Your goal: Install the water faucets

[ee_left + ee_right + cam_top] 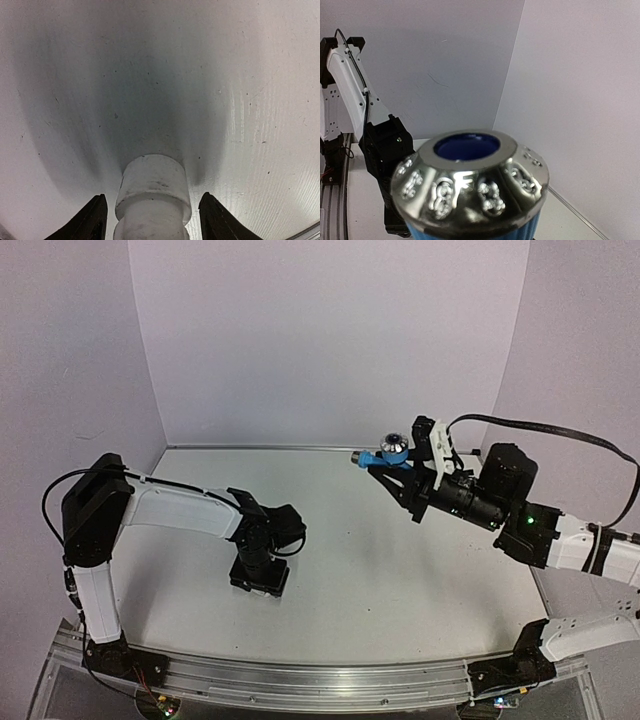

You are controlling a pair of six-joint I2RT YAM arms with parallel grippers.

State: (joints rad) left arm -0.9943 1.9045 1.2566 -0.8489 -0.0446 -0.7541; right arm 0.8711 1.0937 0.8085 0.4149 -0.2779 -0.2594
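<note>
Top external: right end effector (386,466) clamps blue plastic faucet (373,457); left end effector (258,582) unclear.

pale lavender walls (330,340) on three sides; white scuffed tabletop (400,580); aluminium rail (320,680) near edge.

Your left arm (170,510) and right arm (575,545) both wear white shells between black joints, on black bases (125,660). 1 thick black cable (560,428) loops over the right arm, where a small green light (527,521) glows. Your left gripper (154,196) has 2 black, pointed fingers (95,220).
</note>
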